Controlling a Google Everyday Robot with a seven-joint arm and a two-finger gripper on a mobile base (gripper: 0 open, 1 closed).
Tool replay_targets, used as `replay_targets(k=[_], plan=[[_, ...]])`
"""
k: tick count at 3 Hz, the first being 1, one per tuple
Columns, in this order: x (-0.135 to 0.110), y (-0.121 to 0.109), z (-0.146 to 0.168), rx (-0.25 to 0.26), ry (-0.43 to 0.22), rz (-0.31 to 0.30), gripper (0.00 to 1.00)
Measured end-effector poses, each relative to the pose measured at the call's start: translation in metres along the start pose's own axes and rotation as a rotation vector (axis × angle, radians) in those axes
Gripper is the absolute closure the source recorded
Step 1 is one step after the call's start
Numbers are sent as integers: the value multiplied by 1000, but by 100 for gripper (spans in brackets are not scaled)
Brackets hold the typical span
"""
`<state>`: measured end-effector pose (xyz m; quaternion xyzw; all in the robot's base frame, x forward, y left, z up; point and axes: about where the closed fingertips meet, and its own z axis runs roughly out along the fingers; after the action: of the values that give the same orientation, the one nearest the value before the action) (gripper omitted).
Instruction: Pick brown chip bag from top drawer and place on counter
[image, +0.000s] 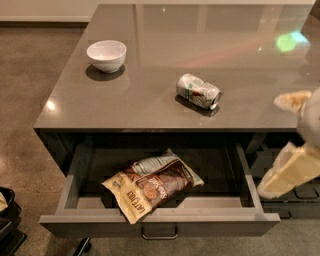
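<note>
The brown chip bag (155, 187) lies crinkled in the open top drawer (100, 224), its cream-yellow end resting on the front edge left of the metal handle. The grey-brown counter (150, 105) stretches above the drawer. My gripper (283, 136) hangs at the right edge of the view, beside the counter's front right part and above the drawer's right corner. Its two cream fingers stand apart with nothing between them. It is well to the right of the bag and does not touch it.
A crushed silver can (198, 91) lies on the counter near its front edge. A white bowl (106, 54) stands at the counter's back left. Lower drawers (295, 202) sit behind my gripper at the right. A dark object (7, 222) shows at the lower left.
</note>
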<state>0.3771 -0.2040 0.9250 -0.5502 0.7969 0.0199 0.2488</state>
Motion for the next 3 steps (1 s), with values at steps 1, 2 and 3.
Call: replay_targets(k=[1, 2, 3], plan=[[2, 49, 60, -98, -125, 94, 0], [-7, 111, 144, -308, -208, 155, 0], [-29, 151, 211, -454, -244, 159, 0]])
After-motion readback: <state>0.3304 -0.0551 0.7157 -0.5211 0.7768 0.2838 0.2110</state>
